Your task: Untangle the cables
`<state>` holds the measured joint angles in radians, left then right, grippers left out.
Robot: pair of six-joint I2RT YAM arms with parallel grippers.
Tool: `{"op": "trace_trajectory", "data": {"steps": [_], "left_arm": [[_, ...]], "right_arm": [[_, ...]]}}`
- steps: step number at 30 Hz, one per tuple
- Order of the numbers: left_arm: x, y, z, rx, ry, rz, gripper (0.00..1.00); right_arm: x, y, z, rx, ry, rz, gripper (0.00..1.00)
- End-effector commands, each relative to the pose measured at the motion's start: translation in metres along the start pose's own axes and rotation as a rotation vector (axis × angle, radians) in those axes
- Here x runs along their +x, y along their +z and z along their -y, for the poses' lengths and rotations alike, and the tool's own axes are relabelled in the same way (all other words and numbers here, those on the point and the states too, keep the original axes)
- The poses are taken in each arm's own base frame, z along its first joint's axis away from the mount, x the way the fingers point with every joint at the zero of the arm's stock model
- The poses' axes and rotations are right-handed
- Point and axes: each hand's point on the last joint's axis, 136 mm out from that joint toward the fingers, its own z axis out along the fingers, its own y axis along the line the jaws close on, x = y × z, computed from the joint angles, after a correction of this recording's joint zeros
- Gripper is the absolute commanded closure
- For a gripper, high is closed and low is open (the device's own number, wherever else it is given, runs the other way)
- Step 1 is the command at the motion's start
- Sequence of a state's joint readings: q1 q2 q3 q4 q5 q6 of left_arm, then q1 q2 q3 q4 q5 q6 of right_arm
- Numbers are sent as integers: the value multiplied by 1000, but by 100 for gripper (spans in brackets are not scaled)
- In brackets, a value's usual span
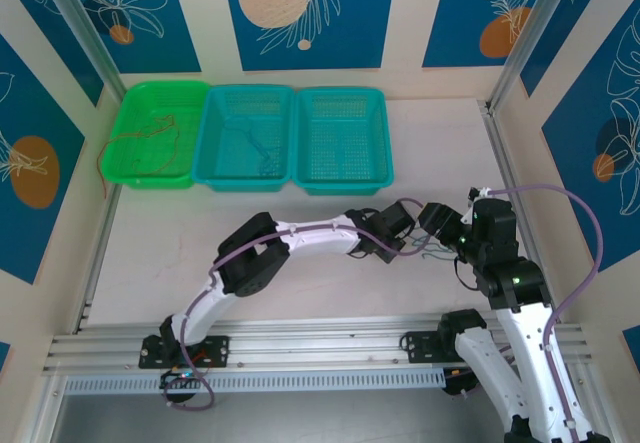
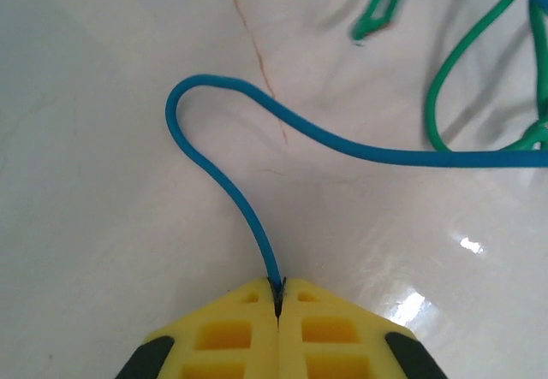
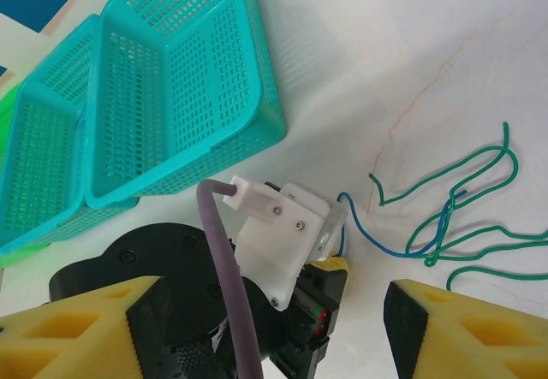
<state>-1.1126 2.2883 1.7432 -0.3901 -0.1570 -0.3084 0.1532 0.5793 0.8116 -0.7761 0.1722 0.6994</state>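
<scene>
Blue cable (image 2: 214, 152) has its end pinched between the closed jaws of the left gripper (image 2: 278, 298); the rest runs over the table (image 1: 200, 225) into the green cable (image 2: 431, 114) loops. I judge blue is being pulled free; next, a slow pull away. Right gripper (image 3: 272, 319) hovers spread, holding nothing. Green basket (image 1: 125, 113) holds a red cable (image 1: 150, 141); middle basket (image 1: 245, 91) maybe a bluish one.

left fingers (image 2: 227, 332) flush together; right fingers (image 3: 467, 323) wide apart, just beside the left
</scene>
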Motion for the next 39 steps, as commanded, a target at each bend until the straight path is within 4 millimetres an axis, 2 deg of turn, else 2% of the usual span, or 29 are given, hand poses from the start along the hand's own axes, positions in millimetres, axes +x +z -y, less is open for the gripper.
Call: {"op": "trace_trajectory", "data": {"steps": [1, 6, 10, 13, 15, 18, 22, 26, 29, 32, 35, 37, 39], "left_arm": [[6, -17, -5, 18, -15, -19, 100], [-26, -69, -8, 66, -58, 125, 100], [-46, -113, -22, 76, -98, 231, 100], [-57, -142, -42, 62, -135, 291, 100], [-64, -160, -62, 39, -165, 325, 100], [-74, -191, -103, -17, -221, 392, 100], [-79, -220, -182, -102, -332, 448, 100], [-67, -222, -277, -220, -472, 449, 100], [-45, -209, -347, -297, -613, 410, 100], [-20, -193, -403, -353, -749, 355, 100], [-9, -182, -435, -391, -813, 312, 100], [-10, -182, -445, -399, -818, 295, 100], [-18, -188, -446, -390, -804, 308, 73]], "right_arm": [[-4, -10, -11, -36, 7, 0, 31], [-8, -16, -20, -70, 2, 4, 31], [-4, -20, -43, -194, -36, -31, 32], [1, -24, -66, -326, -75, -66, 32], [5, -30, -83, -427, -103, -89, 32], [8, -39, -107, -573, -136, -117, 32], [10, -44, -123, -670, -154, -124, 31], [12, -39, -123, -663, -150, -136, 31], [15, -35, -123, -650, -146, -158, 30], [16, -29, -118, -614, -136, -173, 30], [18, -23, -108, -560, -119, -174, 30], [18, -16, -98, -499, -99, -169, 30], [20, -6, -80, -398, -63, -170, 30]]}}
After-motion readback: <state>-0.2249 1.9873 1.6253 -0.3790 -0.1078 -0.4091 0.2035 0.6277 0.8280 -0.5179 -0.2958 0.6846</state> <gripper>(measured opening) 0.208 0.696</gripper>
